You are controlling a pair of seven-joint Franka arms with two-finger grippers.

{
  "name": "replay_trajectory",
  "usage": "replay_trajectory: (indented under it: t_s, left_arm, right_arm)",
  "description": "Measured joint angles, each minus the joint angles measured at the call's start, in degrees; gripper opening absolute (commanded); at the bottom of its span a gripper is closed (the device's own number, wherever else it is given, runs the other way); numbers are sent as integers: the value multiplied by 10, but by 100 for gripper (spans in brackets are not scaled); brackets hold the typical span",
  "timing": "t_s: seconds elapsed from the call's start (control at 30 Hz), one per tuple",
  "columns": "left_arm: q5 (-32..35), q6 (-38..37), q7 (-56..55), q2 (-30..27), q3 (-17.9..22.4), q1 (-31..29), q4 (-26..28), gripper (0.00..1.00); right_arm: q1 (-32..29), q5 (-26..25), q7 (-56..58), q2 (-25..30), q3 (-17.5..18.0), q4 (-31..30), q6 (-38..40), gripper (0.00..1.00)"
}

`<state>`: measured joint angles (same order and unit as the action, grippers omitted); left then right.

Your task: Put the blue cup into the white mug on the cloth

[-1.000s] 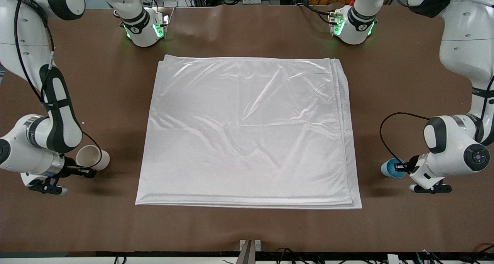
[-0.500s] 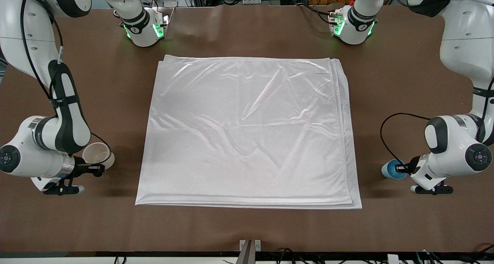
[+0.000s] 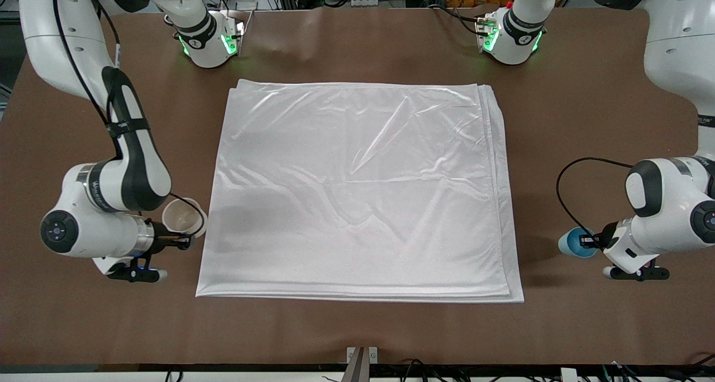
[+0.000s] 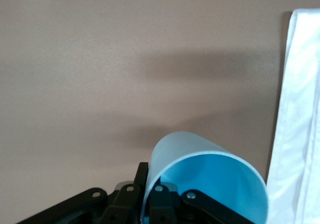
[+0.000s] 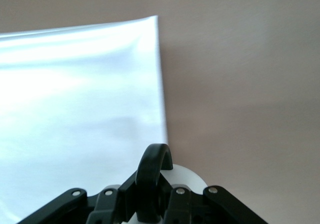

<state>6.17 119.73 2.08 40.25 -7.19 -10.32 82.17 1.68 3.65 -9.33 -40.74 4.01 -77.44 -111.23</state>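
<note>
The cloth [image 3: 357, 195] lies flat across the middle of the brown counter [image 3: 357, 326] — a large, shiny white, roughly square sheet, softly wrinkled, with its folded layers stepping out along the edge toward the left arm's end and along the edge nearest the front camera.

The right pincer [image 3: 180, 238] is clamped on the white mug [image 3: 184, 217], held up over the counter right at the cloth's edge toward the right arm's end. The mug is small, round and cream-white, with a pale beige inside that faces upward in the front view. In the right wrist view its black loop handle [image 5: 155, 176] sits pinched between the pincer's black fingers [image 5: 177, 199], with a slice of the white body showing past them and the cloth's corner [image 5: 75, 109] spread below.

The left pincer [image 3: 586, 240] is clamped on the blue cup [image 3: 571, 243], over bare counter just off the cloth's edge toward the left arm's end. The cup is small, light blue, tapered and without a handle — its wall looks thin, paler on the outside [image 4: 185, 149] and a brighter blue inside in the left wrist view, where the fingers [image 4: 160, 204] grip its rim. There it is tipped, its mouth turned toward the camera.
</note>
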Motion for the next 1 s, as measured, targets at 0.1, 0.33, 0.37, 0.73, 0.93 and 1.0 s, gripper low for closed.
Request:
replay_trajectory:
  t_s: [0.1, 0.33, 0.37, 0.73, 0.93, 1.0]
  left_arm:
    - [0, -9, 0, -10, 0, 0, 0, 0]
    - [1, -30, 0, -36, 0, 0, -2, 0]
    - [1, -33, 0, -41, -1, 1, -2, 0]
    - [13, -84, -1, -94, -2, 26, -4, 0]
    - [30, -97, -1, -108, -2, 35, -4, 0]
    - [35, -102, -1, -113, -2, 35, -4, 0]
  right_arm:
    - [24, 0, -49, 0, 4, 1, 1, 0]
    - [99, 0, -171, 0, 5, 1, 0, 0]
    - [109, 0, -185, 0, 5, 1, -1, 0]
    - [150, 16, -278, -1, 4, 3, -11, 0]
    - [150, 70, -323, -4, 4, 3, -36, 0]
    - [151, 99, -337, -6, 4, 3, -46, 0]
